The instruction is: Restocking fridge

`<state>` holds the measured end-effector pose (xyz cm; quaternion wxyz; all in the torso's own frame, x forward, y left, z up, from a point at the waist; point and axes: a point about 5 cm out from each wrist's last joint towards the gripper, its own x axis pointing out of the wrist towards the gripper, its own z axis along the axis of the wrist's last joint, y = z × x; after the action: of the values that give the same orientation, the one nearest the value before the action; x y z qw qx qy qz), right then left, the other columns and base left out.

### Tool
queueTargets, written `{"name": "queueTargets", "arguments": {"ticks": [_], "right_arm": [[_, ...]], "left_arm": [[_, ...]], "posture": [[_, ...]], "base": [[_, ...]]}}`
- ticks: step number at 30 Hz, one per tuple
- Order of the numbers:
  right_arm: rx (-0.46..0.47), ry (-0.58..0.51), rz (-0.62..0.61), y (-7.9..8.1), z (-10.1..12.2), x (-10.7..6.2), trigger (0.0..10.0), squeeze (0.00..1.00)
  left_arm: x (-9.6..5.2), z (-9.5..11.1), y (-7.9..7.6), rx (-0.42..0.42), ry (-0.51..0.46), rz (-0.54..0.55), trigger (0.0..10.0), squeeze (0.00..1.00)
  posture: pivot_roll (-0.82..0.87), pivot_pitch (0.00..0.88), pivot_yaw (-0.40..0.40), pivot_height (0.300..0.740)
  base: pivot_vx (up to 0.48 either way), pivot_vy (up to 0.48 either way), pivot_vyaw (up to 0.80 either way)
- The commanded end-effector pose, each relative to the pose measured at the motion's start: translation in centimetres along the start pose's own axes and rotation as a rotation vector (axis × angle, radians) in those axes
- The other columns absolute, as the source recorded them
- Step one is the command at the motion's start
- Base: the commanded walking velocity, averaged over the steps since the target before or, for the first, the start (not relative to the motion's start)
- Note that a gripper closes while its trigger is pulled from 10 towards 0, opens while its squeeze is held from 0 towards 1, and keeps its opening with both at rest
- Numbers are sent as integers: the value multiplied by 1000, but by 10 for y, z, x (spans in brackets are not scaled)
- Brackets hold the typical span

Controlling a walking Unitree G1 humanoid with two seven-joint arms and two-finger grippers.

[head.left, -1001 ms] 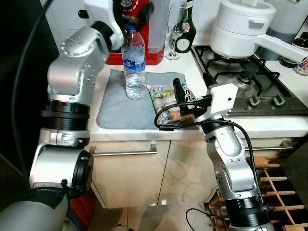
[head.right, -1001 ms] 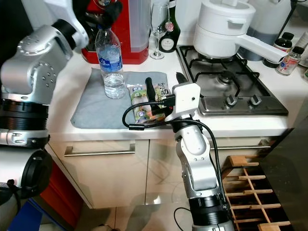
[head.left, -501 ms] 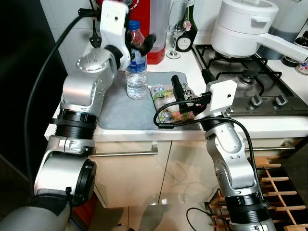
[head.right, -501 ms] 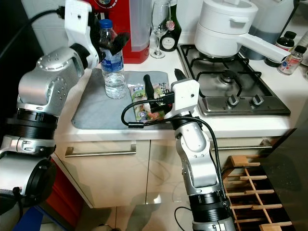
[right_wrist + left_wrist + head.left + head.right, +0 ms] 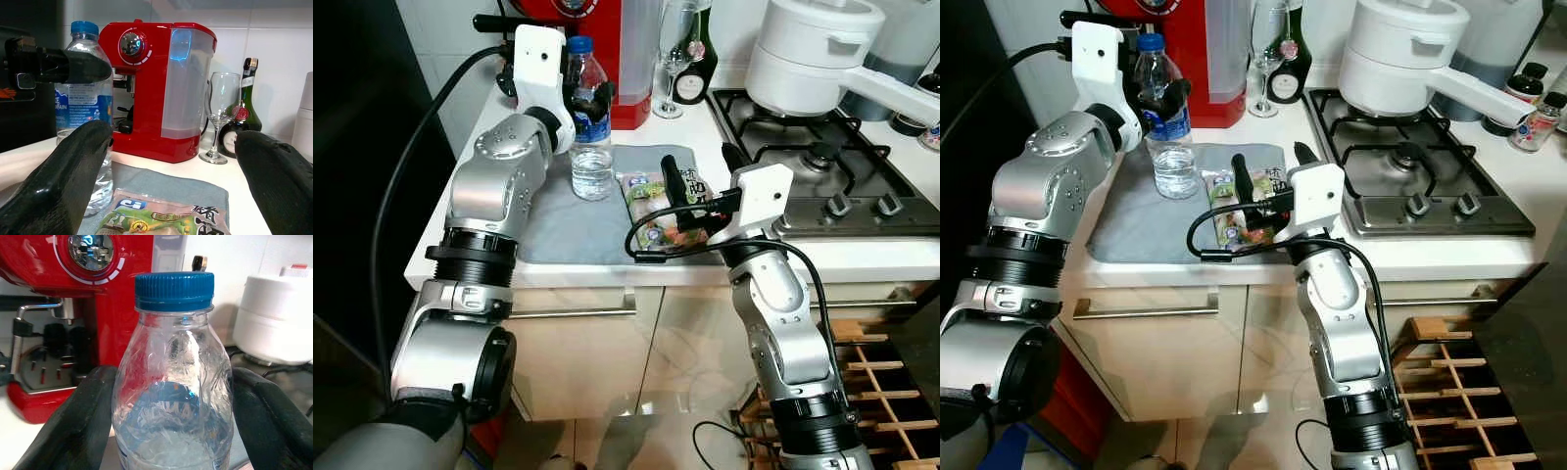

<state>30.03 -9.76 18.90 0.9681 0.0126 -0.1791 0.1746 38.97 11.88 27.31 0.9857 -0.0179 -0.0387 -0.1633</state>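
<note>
Standing on the white surface (image 5: 724,264) is one grey mat (image 5: 558,220) that carries one upright water bottle (image 5: 591,122) and, just beside it on the stove side, one flat food packet (image 5: 656,201). Nearer the bottle, the left pincer (image 5: 1157,98) has its fingers (image 5: 83,426) apart on either side of the bottle's upper body, whose long axis runs straight up between them, close but not visibly clamped. Hovering low over the packet, the right pincer (image 5: 697,181) has its fingers (image 5: 68,181) spread wide, the packet lying just ahead and below them.
</note>
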Motion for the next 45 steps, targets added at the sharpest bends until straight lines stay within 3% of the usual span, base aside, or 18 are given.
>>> {"name": "queueTargets", "arguments": {"ticks": [1, 6, 9, 10, 12, 14, 18, 19, 23, 24, 25, 30, 45], "right_arm": [[8, 9, 4, -1, 0, 2, 10000, 12], [12, 18, 5, -1, -2, 1, 10000, 16], [14, 23, 6, -1, -3, 1, 10000, 16], [16, 27, 7, 0, -4, 0, 10000, 20], [16, 28, 7, 0, -4, 0, 10000, 20], [18, 32, 8, 1, -6, 0, 10000, 16], [18, 34, 8, 1, -7, -1, 10000, 20], [13, 31, 2, 0, -7, 0, 10000, 16], [6, 26, -11, -2, -7, 1, 10000, 16], [2, 24, -24, -4, -7, 1, 10000, 20], [1, 25, -29, -5, -8, 1, 10000, 16], [2, 26, -36, -5, -9, 1, 10000, 16], [-20, 35, -125, -16, -12, -3, 10000, 20]], "left_arm": [[-1, 6, -2, -36, -47, -15, 0, 0], [-1, 1, -4, -124, -51, -24, 0, 0], [-2, -1, -5, -100, -58, -25, 0, 0], [-4, 3, -5, -30, -84, -23, 0, 0], [-5, 5, -5, 6, -99, -21, 0, 0], [-9, 20, 1, 104, -175, 12, 0, 0], [-16, 41, 7, 201, -278, 52, 0, 0], [-23, 60, 7, 282, -379, 80, 10000, 0], [-30, 70, 5, 311, -444, 91, 10000, 0], [-33, 66, 3, 281, -463, 99, 10000, 0], [-35, 55, 2, 243, -446, 118, 10000, 0], [-39, 48, -4, 227, -453, 129, 10000, 0], [-46, 41, -12, 251, -479, 174, 10000, 0]], "posture": [[-128, 0, 3, 740], [-126, 0, 1, 740], [-123, 0, 0, 740], [-120, 0, -3, 740], [-120, 0, -3, 740], [-115, 0, -7, 740], [-110, 0, -8, 740], [-105, 0, -9, 740], [-101, 0, -10, 740], [-94, 0, -12, 740], [-94, 0, -12, 740], [-88, 0, -16, 740], [-92, 0, -13, 740]], "base": [[0, 0, 0], [0, 0, 0], [0, 0, 0], [0, 0, 0], [0, 0, 0], [0, 0, 0], [0, 0, 0], [0, 0, 0], [0, 0, 0], [0, 0, 0], [0, 0, 0], [0, 0, 0], [0, 0, 0]]}}
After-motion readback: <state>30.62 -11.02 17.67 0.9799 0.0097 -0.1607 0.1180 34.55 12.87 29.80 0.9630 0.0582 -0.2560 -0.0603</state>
